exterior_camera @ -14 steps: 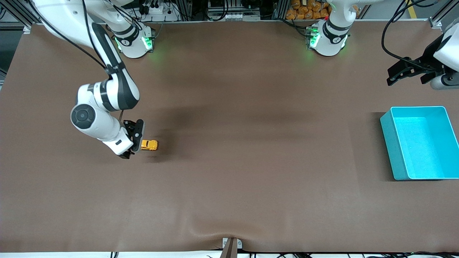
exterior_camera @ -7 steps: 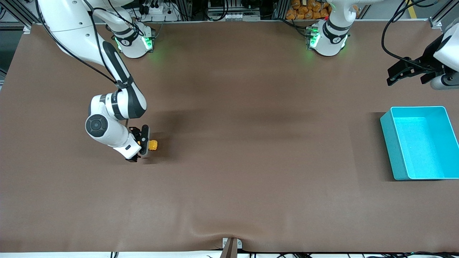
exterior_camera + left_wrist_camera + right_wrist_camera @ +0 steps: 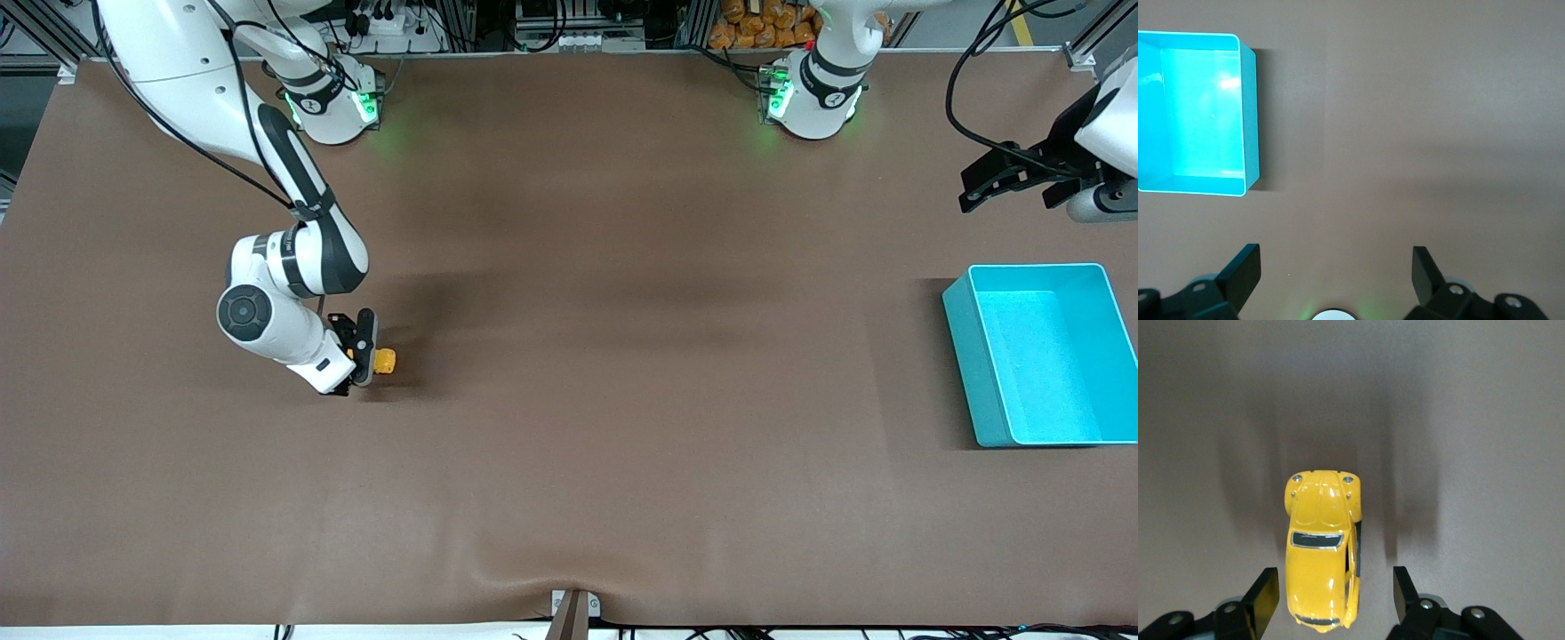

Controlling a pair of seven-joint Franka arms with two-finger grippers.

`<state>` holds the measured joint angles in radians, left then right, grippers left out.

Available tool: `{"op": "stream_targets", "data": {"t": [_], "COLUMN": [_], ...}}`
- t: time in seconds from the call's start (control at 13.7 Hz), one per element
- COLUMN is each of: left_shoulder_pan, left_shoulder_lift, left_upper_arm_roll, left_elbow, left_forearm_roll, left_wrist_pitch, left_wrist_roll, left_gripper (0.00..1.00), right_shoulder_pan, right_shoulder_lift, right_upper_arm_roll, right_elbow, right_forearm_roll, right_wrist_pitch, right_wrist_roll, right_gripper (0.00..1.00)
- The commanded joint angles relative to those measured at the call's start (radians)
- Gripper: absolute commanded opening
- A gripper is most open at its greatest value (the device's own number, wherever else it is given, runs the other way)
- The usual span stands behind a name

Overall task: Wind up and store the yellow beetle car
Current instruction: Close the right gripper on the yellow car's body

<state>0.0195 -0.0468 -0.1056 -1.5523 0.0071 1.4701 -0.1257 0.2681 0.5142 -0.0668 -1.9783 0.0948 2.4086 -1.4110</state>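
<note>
The yellow beetle car [image 3: 385, 360] stands on its wheels on the brown table toward the right arm's end. My right gripper [image 3: 363, 354] is low over its rear half. In the right wrist view the car [image 3: 1321, 540] lies lengthwise between the two black fingers [image 3: 1265, 597]. My right gripper [image 3: 1334, 597] is open: one finger is close to the car's side and the other stands well off it. My left gripper [image 3: 1009, 191] hangs open and empty over bare table by the turquoise bin [image 3: 969, 356]. Its wrist view shows the left gripper [image 3: 1333, 267] and the bin [image 3: 1250, 120], which has nothing in it.
The brown mat has a raised fold [image 3: 569, 582] at the edge nearest the front camera. Both arm bases [image 3: 333, 107] stand along the table's farthest edge.
My right gripper has come down over the car, so it now straddles the rear half. Its fingers have narrowed. The car has shifted slightly toward the left arm's end, and the left arm has stayed put.
</note>
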Motion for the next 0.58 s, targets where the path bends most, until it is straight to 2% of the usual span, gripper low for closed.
{"op": "stream_targets", "data": {"t": [0.0,0.15,0.37,0.51], "left_shoulder_pan": [0.008,0.008,0.01,0.01], "left_shoulder_lift": [0.004,0.004,0.004,0.004], "left_upper_arm_roll": [-0.005,-0.005,-0.005,-0.005], "left_elbow": [0.012,0.012,0.012,0.012], "left_forearm_roll": [-0.015,-0.015,-0.015,-0.015], "left_wrist_pitch": [-0.01,-0.01,-0.01,-0.01], "left_wrist_roll": [0.0,0.0,0.0,0.0], "left_gripper": [1.0,1.0,1.0,1.0], "right_shoulder_pan": [-0.001,-0.001,0.002,0.0], "right_shoulder_lift": [-0.005,-0.01,-0.005,-0.003], "right_upper_arm_roll": [0.005,0.007,0.013,0.021], "right_elbow": [0.001,0.001,0.001,0.001], "right_forearm_roll": [0.025,0.026,0.037,0.039], "right_wrist_pitch": [-0.023,-0.037,-0.039,-0.037], "right_wrist_roll": [-0.019,-0.019,-0.019,-0.019], "right_gripper": [0.78,0.75,0.53,0.32]}}
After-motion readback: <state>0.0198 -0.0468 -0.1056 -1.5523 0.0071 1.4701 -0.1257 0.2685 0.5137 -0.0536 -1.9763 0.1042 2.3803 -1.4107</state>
